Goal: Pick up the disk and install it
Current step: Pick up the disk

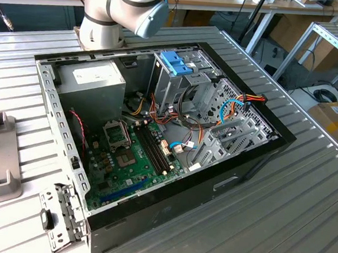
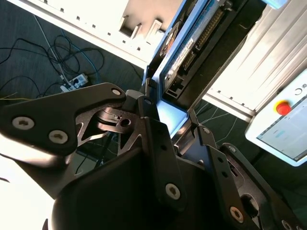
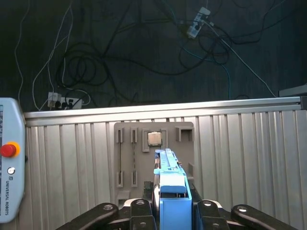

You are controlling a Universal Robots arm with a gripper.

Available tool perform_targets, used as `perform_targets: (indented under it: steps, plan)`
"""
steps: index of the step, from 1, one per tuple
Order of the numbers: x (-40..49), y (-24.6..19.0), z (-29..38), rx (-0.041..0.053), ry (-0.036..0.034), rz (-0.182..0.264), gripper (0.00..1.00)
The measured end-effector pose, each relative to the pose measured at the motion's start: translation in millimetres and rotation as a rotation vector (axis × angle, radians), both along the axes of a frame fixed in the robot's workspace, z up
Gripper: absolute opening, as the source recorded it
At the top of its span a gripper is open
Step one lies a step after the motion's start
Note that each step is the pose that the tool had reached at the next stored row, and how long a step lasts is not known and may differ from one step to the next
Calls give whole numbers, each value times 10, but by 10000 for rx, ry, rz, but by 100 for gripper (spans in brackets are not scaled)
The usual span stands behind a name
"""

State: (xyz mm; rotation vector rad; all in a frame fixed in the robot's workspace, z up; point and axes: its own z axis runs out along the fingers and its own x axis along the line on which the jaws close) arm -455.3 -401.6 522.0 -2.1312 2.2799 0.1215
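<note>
Closest to you in the first wrist view, the gripper (image 3: 172,213) is clamped on the disk (image 3: 171,184). Its two black fingers (image 3: 142,216) press the blue carrier from either side, and the drive stands on edge between them, reaching out past the fingertips. In the second wrist view you see the disk (image 2: 189,45) by its narrow end, with the connector row showing.

Beyond the disk in the first wrist view, a grey holder plate (image 3: 125,158) lies on the ribbed metal table (image 3: 240,158) with a small square chip (image 3: 154,139) seated in it. A teach pendant (image 3: 10,177) with a red button shows at the table, well apart from the plate. Farther off, cables and a power strip (image 3: 62,101) lie on the dark floor.

In the exterior view, the open computer case (image 1: 236,168) sits mid-frame. You find the motherboard (image 1: 130,158) at lower centre, the grey power supply (image 1: 93,81) at upper left, and a blue bracket (image 1: 175,63) on the drive cage at upper centre. The arm (image 1: 123,7) rises at the top, left of centre.
</note>
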Motion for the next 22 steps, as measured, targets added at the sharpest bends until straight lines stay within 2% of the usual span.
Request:
perform_targets:
  steps: [22]
  plan:
    - [121,-3,0,0,0,0,37]
